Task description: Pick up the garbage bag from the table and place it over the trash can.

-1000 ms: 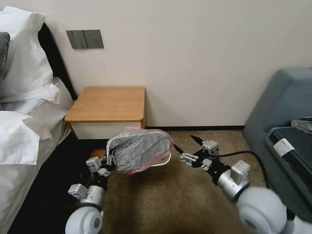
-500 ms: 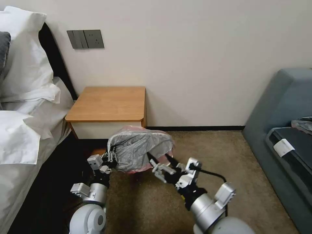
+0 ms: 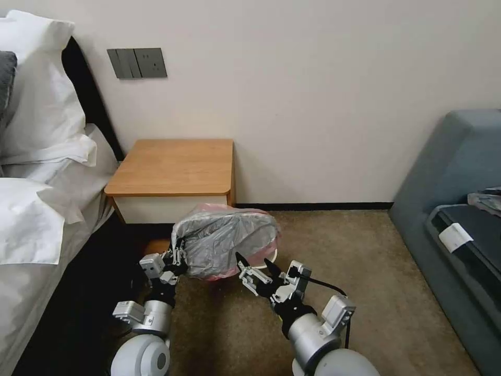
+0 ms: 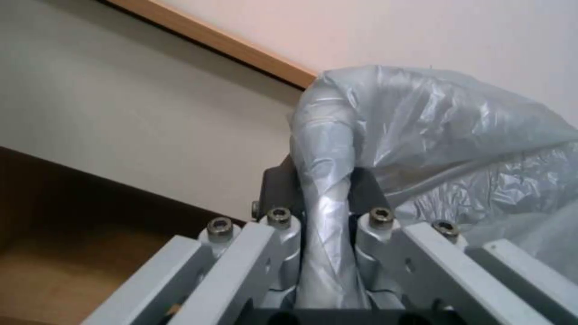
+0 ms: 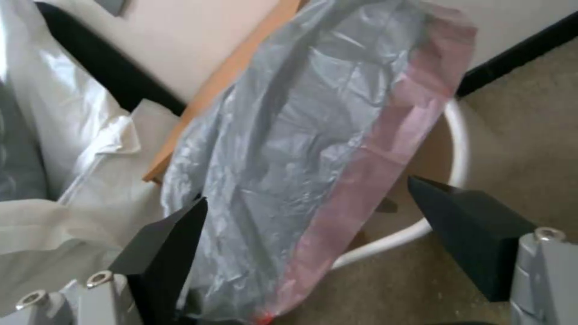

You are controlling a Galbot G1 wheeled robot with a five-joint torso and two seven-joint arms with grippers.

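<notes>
The garbage bag (image 3: 224, 240), crinkled grey plastic with a pink edge, hangs spread in the air just in front of the table (image 3: 175, 164). My left gripper (image 3: 176, 259) is shut on the bag's left end; the left wrist view shows a twisted strip of the bag (image 4: 325, 216) pinched between its fingers. My right gripper (image 3: 255, 265) is open at the bag's lower right. In the right wrist view its black fingers (image 5: 169, 243) straddle the bag's pink edge (image 5: 361, 180). The trash can's pale rim (image 5: 460, 149) curves out from under the bag; the rest of it is hidden.
A bed with white pillows (image 3: 42, 209) runs along the left, close to my left arm. A grey sofa (image 3: 459, 172) stands at the right. Brown carpet (image 3: 355, 245) lies open between them, with the wall right behind the table.
My right arm has swung left across the carpet, bringing its open gripper up to the bag's pink edge. The left gripper and the bag have barely moved.
</notes>
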